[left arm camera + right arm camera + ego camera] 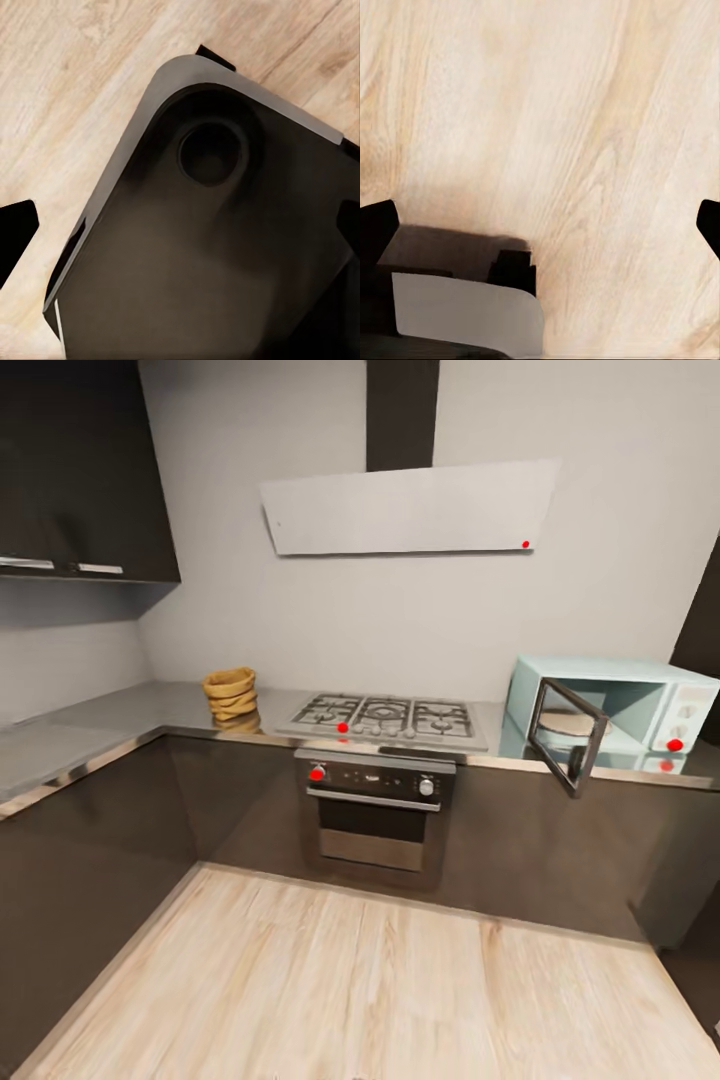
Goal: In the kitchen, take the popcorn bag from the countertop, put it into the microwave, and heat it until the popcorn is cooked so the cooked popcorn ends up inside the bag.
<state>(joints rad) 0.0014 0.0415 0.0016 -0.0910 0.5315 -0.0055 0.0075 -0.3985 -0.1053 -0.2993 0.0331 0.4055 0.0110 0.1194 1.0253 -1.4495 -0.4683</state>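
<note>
The popcorn bag [231,695], tan-orange and crumpled with a rolled rim, stands upright on the grey countertop [120,712], just left of the gas hob. At the right end of the counter sits the mint-blue microwave [640,700]; its dark glass door [566,736] is swung open toward me and a round plate lies inside. My left gripper [180,240] hangs open over my own dark base and the wooden floor, its black fingertips [16,236] far apart. My right gripper [540,229] is open too, above bare floor, holding nothing.
A steel gas hob [385,718] with grey grates sits between bag and microwave, above a dark oven [378,810]. A flat white hood [410,510] hangs on the wall. Dark cabinets line the left and back. Light wooden floor [360,990] stretches between me and the counter.
</note>
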